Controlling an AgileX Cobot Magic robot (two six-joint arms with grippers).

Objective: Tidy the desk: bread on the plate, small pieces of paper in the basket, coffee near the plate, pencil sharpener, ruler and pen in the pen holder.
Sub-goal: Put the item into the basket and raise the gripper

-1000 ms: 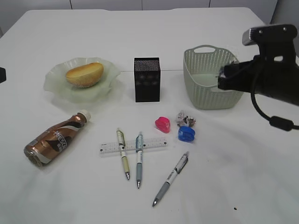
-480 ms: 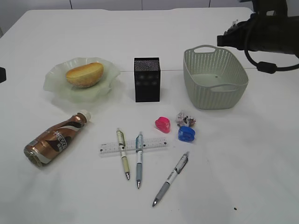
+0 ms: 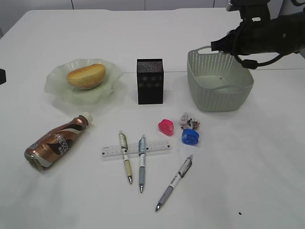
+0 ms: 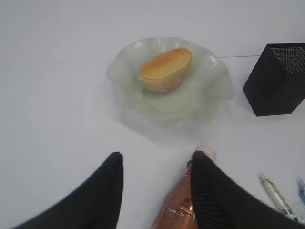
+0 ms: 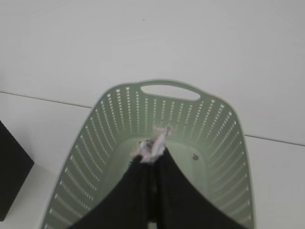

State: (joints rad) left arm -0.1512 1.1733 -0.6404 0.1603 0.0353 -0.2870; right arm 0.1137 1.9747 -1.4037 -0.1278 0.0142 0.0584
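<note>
Swung up and back toward twelve o'clock since a second ago, right arm now hanging over the far rim of the basket point(image 3: 220, 90) rather than in front of it. Right gripper point(image 5: 151, 153) pressed together, pinching a crumpled scrap of paper point(image 5: 153, 147) at the fingertips. Seen from the wrist: scrap poised straight above the basket floor, handle slot at twelve o'clock, side walls at nine and three. Nothing between paper and basket but air, so only a release looks needed, perhaps a slight dip first so the light scrap falls inside the wall. Second paper ball point(image 3: 188, 121) lying on the table at seven o'clock from the basket, just beside the blue sharpener point(image 3: 190, 137), pink sharpener point(image 3: 166, 127) at its nine o'clock. Clearly nearer the right arm, likely its next fetch. Over on the left: left gripper point(image 4: 155, 167) spread, empty, hovering high with the coffee bottle point(image 4: 183, 202) below, in view just beside the inner face of one finger, cap pointing to twelve o'clock toward the plate point(image 4: 214, 88), long axis running roughly along the gripper's own line of sight. Bread point(image 4: 166, 69) sitting on the plate, that item done. Ruler point(image 3: 136, 149) and three pens lying at six o'clock from the pen holder point(image 3: 150, 81), untouched.
</note>
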